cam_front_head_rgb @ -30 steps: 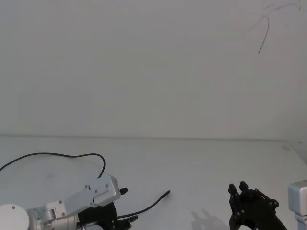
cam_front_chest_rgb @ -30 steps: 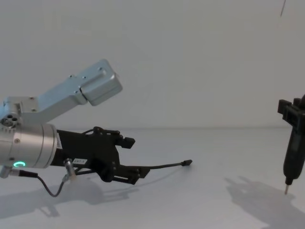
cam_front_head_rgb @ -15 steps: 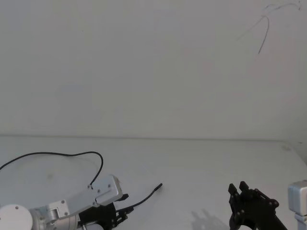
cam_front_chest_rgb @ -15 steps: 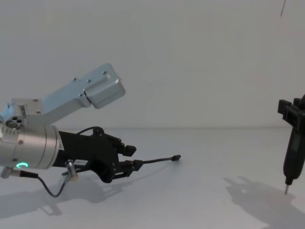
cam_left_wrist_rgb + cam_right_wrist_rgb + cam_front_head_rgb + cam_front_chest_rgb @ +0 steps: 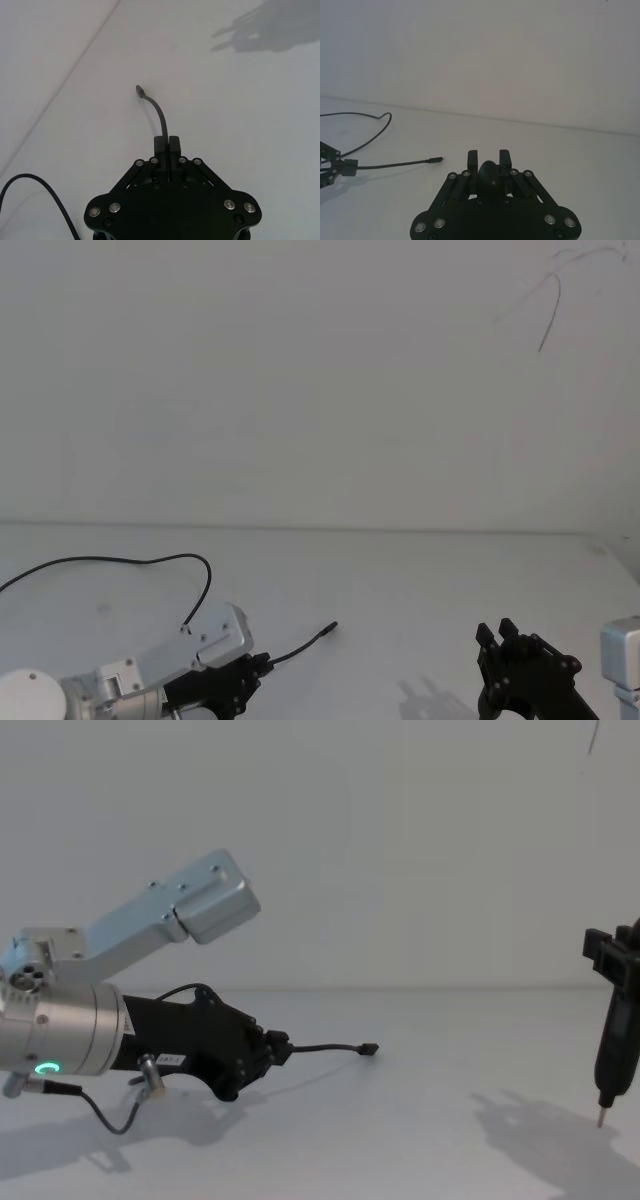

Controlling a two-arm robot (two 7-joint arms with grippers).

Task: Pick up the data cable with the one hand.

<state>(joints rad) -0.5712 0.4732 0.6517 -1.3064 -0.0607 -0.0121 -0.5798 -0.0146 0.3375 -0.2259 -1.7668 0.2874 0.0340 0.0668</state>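
clamped tight on the data cable (image 5: 325, 1047), the left gripper (image 5: 280, 1046) should lift slowly, free end toward 3 o'clock; right gripper (image 5: 497, 633) parked at 5 o'clock.

— What stands in the way near the data cable (image 5: 322, 1047)?
— The left gripper (image 5: 279, 1047), clamped on it behind the plug (image 5: 369, 1049). Past the plug the table (image 5: 440, 1150) is free; the right gripper (image 5: 601, 1112) hangs well apart.
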